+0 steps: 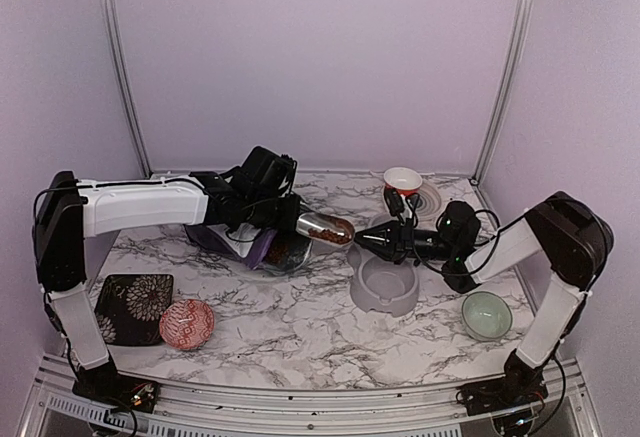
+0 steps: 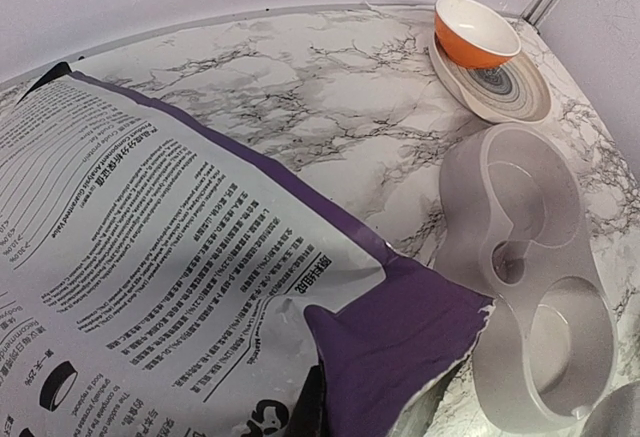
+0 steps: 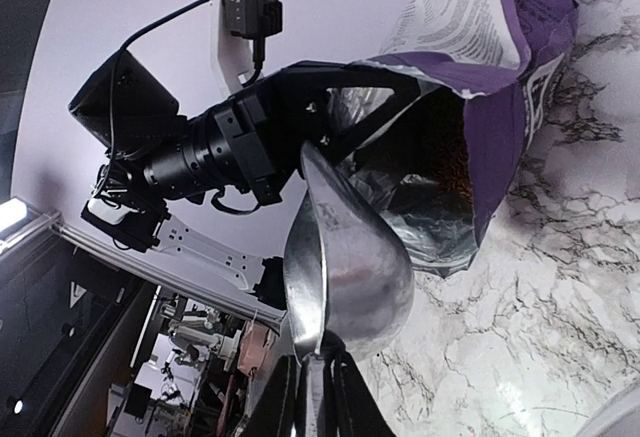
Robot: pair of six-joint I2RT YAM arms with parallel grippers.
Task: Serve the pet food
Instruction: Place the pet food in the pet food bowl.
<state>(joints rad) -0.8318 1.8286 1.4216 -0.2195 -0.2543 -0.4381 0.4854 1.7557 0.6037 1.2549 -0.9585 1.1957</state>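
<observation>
The purple and white pet food bag (image 1: 262,247) lies on its side on the marble table, mouth toward the middle. My left gripper (image 1: 256,225) is shut on the bag's upper edge; one dark finger (image 2: 314,409) shows against the bag (image 2: 150,257). My right gripper (image 1: 366,238) is shut on the handle of a metal scoop (image 1: 322,226). The scoop carries brown pet food (image 1: 338,234) and hangs between the bag's mouth and the grey double-bowl feeder (image 1: 385,285). In the right wrist view the scoop (image 3: 345,267) shows from below, and dark pet food (image 3: 452,157) lies inside the open bag (image 3: 500,67).
An orange and white bowl (image 1: 403,178) sits on a patterned plate (image 1: 430,200) at the back right. A pale green bowl (image 1: 486,314) stands near the right arm. A red patterned bowl (image 1: 187,322) and a dark floral mat (image 1: 133,307) lie at the front left.
</observation>
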